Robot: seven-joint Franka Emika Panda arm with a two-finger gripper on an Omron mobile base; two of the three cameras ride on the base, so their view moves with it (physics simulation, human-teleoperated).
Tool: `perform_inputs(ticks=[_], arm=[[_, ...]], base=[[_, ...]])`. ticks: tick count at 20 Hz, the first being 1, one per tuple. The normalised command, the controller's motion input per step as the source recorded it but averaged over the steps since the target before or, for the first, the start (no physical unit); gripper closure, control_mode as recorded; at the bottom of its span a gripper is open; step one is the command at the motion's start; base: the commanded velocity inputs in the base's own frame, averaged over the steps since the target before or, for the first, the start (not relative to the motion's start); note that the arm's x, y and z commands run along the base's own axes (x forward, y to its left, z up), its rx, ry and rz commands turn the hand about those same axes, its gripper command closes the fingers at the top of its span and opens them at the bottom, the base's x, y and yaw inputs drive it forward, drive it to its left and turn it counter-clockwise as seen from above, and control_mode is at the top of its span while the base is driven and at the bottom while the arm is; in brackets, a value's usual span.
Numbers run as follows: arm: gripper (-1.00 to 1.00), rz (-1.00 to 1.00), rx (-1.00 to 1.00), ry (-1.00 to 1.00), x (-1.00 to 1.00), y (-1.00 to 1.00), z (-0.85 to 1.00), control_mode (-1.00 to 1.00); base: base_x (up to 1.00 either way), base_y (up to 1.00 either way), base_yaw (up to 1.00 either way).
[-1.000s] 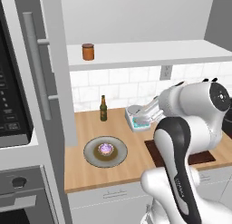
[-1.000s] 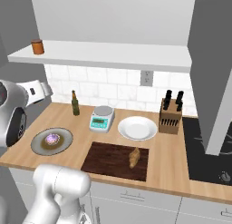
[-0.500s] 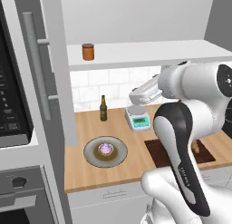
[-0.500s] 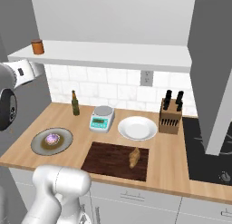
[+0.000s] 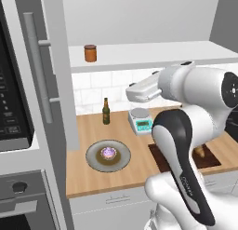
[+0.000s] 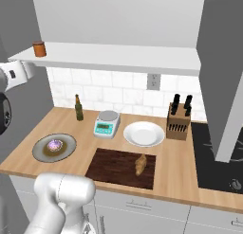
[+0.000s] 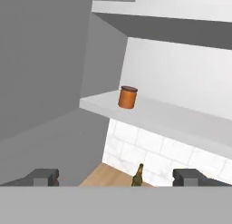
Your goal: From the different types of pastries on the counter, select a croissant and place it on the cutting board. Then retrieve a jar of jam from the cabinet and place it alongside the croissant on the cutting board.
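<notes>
The jar of jam (image 7: 128, 97), orange-brown with a darker lid, stands on the white shelf of the open cabinet (image 5: 139, 54), near its left end. My gripper (image 7: 115, 177) is open and empty, below the shelf and some way short of the jar. The same jar of jam (image 5: 90, 52) is up and left of my hand (image 5: 139, 91). The croissant (image 6: 140, 164) lies on the dark cutting board (image 6: 114, 167) at the counter's front. A round pink-topped pastry (image 6: 54, 144) sits on a grey plate (image 6: 40, 152).
The tall cabinet door (image 5: 35, 61) stands open to the left. On the counter (image 6: 175, 176) are a dark bottle (image 6: 79, 108), a kitchen scale (image 6: 107, 124), a white plate (image 6: 144, 133) and a knife block (image 6: 179, 121). A black cooktop (image 6: 213, 157) lies to the right.
My hand has risen to just under shelf height and turned toward the jar. The things on the counter and shelf have stayed put.
</notes>
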Motion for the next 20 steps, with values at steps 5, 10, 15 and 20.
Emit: perform_inputs(ticks=[5,10,15,20], arm=[[-1.00,-0.21,0.00,-0.20,0.13,0.16,0.26,-1.00],[-1.00,-0.16,0.08,-0.01,0.05,0.00,0.03,-1.00],[-1.00,0.00,0.01,0.00,0.03,-0.01,0.01,-1.00],[-1.00,0.05,0.09,0.03,0.21,-0.11,0.17,-1.00]], base=[[0.00,0.00,0.00],[0.00,0.00,0.00],[0.00,0.00,0.00],[0.00,0.00,0.00]])
